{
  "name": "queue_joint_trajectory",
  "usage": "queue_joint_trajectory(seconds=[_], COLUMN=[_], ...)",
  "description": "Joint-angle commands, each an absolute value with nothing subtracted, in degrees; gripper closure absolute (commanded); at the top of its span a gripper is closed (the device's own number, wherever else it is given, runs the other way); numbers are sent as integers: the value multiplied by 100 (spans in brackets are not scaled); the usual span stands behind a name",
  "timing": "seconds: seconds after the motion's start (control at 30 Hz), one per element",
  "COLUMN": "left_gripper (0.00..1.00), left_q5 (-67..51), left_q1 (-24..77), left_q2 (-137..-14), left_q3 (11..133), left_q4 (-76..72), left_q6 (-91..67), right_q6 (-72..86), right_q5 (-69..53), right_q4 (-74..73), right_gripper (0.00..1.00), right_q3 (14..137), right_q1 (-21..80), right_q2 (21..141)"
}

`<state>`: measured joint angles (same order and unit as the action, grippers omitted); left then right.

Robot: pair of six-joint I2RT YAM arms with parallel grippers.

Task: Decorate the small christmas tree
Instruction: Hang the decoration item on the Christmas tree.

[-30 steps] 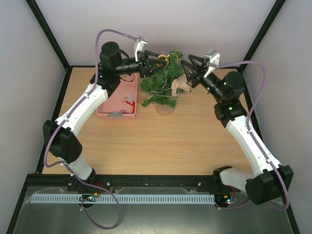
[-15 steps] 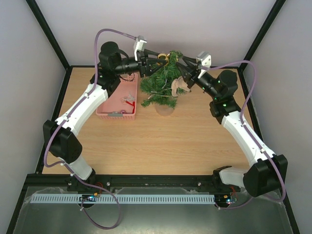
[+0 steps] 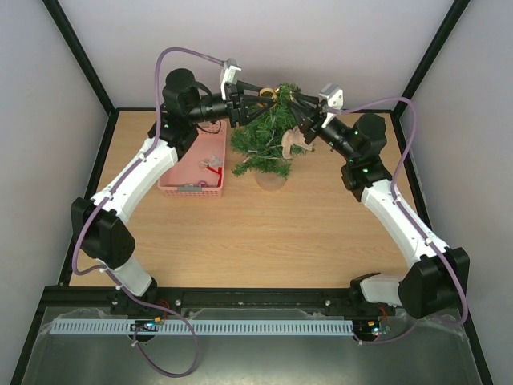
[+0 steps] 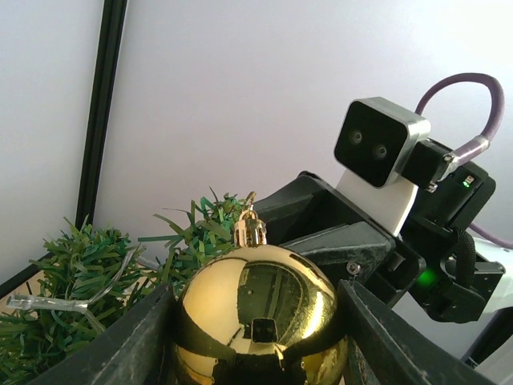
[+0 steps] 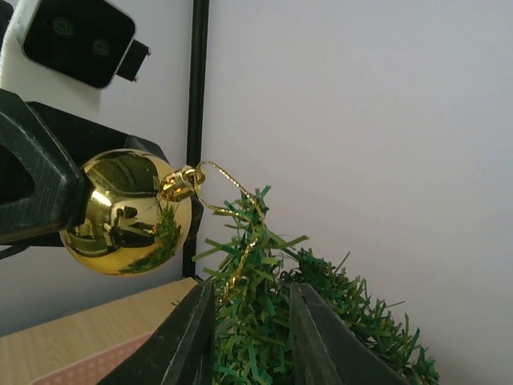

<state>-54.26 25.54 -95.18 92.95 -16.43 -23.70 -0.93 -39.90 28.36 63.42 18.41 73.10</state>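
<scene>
1. We find the small christmas tree (image 3: pixel 264 143) standing on its round pale base (image 3: pixel 271 181) towards the far side of the table (image 3: pixel 264 237), just right of a pink basket (image 3: pixel 191 191).
2. The left gripper (image 3: pixel 263 94) is clamped on a gold bauble (image 4: pixel 260 317), one finger on each flank, and holds it level with the tree's tip.
3. The bauble's gold cord (image 5: pixel 228 192) loops from its cap over the topmost needles.
4. The right gripper (image 5: pixel 252 293) reaches the tip from the opposite side. Its jaws stand narrowly apart with needles and cord between them; we cannot tell whether they press on either.
5. A beige ornament (image 3: pixel 293 140) hangs on the tree's right side.
</scene>
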Motion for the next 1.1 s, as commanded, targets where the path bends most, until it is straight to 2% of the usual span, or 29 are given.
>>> queue_joint_trajectory(seconds=[0.0,0.07,0.13,0.5,0.77,1.07], left_gripper=[78,78,78,79,79,79], left_q5=[-5555,-5554,-5555,-5563,-5563,-5555], left_q1=[2584,2584,2592,2602,2619,2615], left_q2=[-9475,-9483,-9488,-9483,-9453,-9440], left_q3=[9264,9264,9264,9243,9177,9168], left_q4=[-1944,-1949,-1960,-1964,-1957,-1935], left_q6=[-2397,-2407,-2415,-2417,-2413,-2408], right_q6=[-71,-79,-86,142,241,294], right_q5=[-3981,-3912,-3874,-3867,-3861,-3632], right_q4=[2979,2979,2972,3097,3122,3067], right_gripper=[76,82,85,79,98,98], right_q3=[6565,6560,6571,6580,6589,6522], right_q1=[1899,1898,1903,1907,1909,1906], right_q2=[7333,7315,7313,7278,7254,7108])
